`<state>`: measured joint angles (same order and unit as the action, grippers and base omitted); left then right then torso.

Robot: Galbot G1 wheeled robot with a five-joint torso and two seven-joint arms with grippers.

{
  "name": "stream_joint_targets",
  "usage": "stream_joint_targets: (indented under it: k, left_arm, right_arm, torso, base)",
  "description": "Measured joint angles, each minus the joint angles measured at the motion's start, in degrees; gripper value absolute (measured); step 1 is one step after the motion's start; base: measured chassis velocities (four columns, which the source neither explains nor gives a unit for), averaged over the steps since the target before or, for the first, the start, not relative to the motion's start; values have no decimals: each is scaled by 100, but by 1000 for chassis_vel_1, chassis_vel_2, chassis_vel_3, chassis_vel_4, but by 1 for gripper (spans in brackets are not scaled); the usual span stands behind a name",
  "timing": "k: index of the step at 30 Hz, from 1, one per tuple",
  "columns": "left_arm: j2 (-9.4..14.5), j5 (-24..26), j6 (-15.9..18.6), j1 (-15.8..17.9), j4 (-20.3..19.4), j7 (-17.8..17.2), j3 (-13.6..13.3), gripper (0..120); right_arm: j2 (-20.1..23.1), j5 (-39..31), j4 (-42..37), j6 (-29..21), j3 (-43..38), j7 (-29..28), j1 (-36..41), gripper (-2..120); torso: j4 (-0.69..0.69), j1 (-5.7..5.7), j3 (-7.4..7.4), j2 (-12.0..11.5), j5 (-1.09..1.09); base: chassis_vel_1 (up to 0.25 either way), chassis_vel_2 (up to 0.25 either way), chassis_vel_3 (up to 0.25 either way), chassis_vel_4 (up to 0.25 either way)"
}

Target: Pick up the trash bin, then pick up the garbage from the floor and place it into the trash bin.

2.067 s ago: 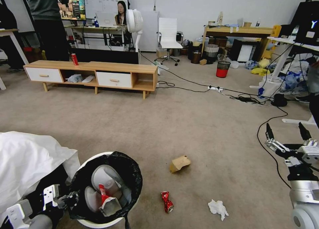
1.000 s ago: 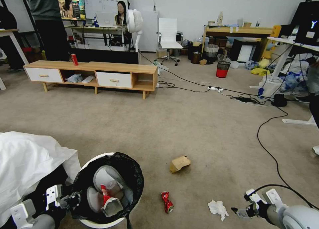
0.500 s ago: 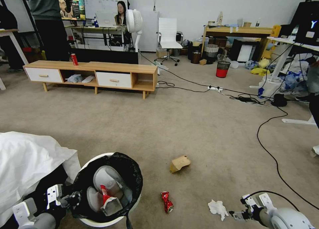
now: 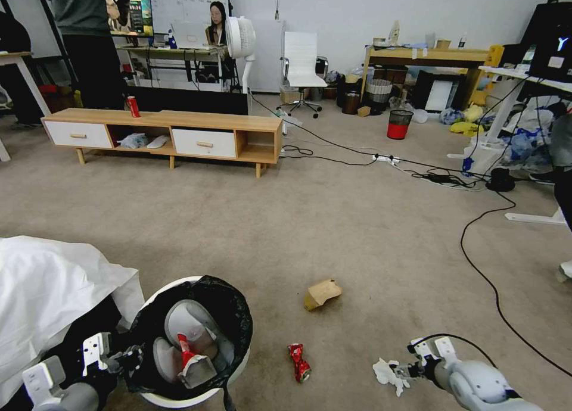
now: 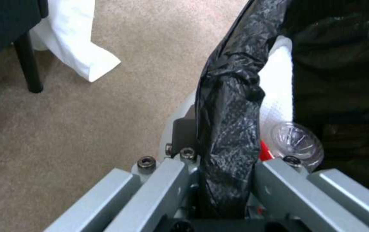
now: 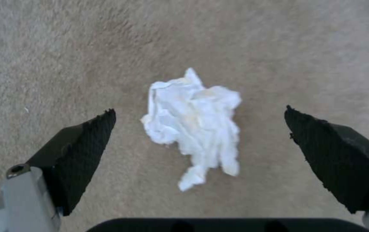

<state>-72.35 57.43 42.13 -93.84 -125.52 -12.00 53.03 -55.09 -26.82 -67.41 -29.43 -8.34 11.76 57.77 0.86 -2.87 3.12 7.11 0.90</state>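
The left claw (image 5: 219, 193) is pinched on the black-bagged rim of the white trash bin (image 4: 235, 363), holding it off to the robot's left so its mouth stays open for drops. Inside lie a red-white wrapper (image 4: 186, 350) and a clear bottle (image 5: 296, 143). The right claw (image 6: 199, 141) hovers low over the carpet with its two black fingers (image 6: 86, 145) spread wide, touching nothing. A crumpled white tissue (image 6: 195, 124) lies on the floor squarely between them, apparently lined up for a pinch. Beyond the tissue from this claw lie a crushed red can (image 4: 300, 362) and a brown paper bag (image 4: 322, 293).
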Motion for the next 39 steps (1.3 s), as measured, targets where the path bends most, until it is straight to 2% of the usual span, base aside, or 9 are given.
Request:
stream_joint_targets:
  k: [12, 15, 20, 31, 39]
  left_arm:
    - [75, 40, 0, 27, 45, -16, 6, 1]
    - [66, 41, 0, 8, 51, -17, 7, 1]
    - [57, 41, 0, -15, 26, -17, 15, 1]
    - [52, 41, 0, -33, -19, -17, 26, 1]
    - [44, 42, 0, -11, -32, -17, 21, 1]
  right_arm:
    - [-548, 241, 660, 60, 280, -61, -274, 99]
    - [-884, 510, 1236, 288, 283, -65, -487, 99]
    - [-1025, 695, 1510, 418, 206, -65, -580, 99]
    - [-1077, 945, 1679, 510, 34, -97, -549, 99]
    - [-847, 992, 1468, 479, -65, -137, -332, 99]
  torso:
    - [1, 0, 0, 0, 1]
    - [0, 0, 0, 0, 0]
    - [0, 0, 0, 0, 0]
    - [0, 0, -1, 0, -1]
    - [1, 0, 0, 0, -1]
  base:
    - [0, 0, 0, 0]
    - [0, 0, 0, 0]
    - [0, 0, 0, 0]
    - [0, 0, 0, 0]
    - [0, 0, 0, 0]
